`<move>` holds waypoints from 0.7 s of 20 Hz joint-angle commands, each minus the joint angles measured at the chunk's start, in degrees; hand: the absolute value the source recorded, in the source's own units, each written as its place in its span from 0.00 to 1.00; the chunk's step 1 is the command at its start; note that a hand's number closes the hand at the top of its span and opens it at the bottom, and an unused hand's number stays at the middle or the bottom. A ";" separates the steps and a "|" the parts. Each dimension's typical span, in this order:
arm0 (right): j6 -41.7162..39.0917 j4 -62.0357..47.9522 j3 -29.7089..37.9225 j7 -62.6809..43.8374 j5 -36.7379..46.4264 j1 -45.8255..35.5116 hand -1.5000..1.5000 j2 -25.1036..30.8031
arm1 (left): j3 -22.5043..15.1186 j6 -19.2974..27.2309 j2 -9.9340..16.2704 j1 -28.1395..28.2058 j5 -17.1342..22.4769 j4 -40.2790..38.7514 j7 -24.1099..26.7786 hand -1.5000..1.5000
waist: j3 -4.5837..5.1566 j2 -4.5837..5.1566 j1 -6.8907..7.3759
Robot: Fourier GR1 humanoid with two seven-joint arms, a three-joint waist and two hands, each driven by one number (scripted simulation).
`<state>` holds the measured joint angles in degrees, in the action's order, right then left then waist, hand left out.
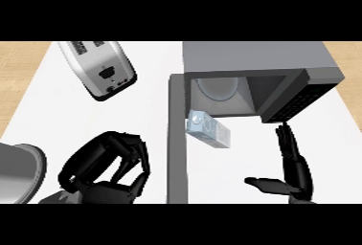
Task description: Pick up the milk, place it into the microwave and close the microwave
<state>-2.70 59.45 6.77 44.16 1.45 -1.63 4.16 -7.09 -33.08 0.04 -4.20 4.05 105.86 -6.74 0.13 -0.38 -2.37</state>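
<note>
A: Where is the milk (pixel 209 129)?
B: It lies on its side on the table (pixel 42 95), just in front of the microwave (pixel 258 60), with its upper end at the mouth of the cavity. It is tilted, running from upper left to lower right.
A: And the door (pixel 177 139)?
B: Open, swung out toward the lower edge, just left of the milk.
A: Is either hand on the milk?
B: No. The right hand (pixel 291 165) is to the right of it and apart, fingers straight and pointing toward the microwave, thumb out to the left. It holds nothing.
A: The left hand (pixel 106 165)?
B: Left of the door, fingers curled inward, nothing in them.
A: Anything else there?
B: A toaster (pixel 97 69) at upper left, and a grey round thing (pixel 17 172) at the left edge.
</note>
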 commanded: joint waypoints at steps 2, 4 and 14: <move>-3.05 14.82 -1.54 -3.83 -1.72 10.79 0.00 2.05 | -10.81 6.37 -0.04 -5.62 -7.07 -8.87 2.12 1.00 | 0.00 0.13 -0.57; -2.50 19.54 -3.32 -1.29 -0.75 16.37 0.00 0.75 | -11.53 7.06 -0.04 -5.40 -11.63 -16.25 8.38 1.00 | 0.04 0.26 -0.74; -9.53 33.99 -4.24 -3.81 -4.87 23.75 0.00 4.40 | -30.50 35.57 -0.03 -12.33 -13.50 -39.05 25.77 1.00 | -0.01 0.58 -0.03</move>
<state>-10.70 88.12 3.67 42.16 -1.80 20.31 9.06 -29.18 -9.35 0.25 -14.86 -10.03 73.97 14.27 0.13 0.01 -2.50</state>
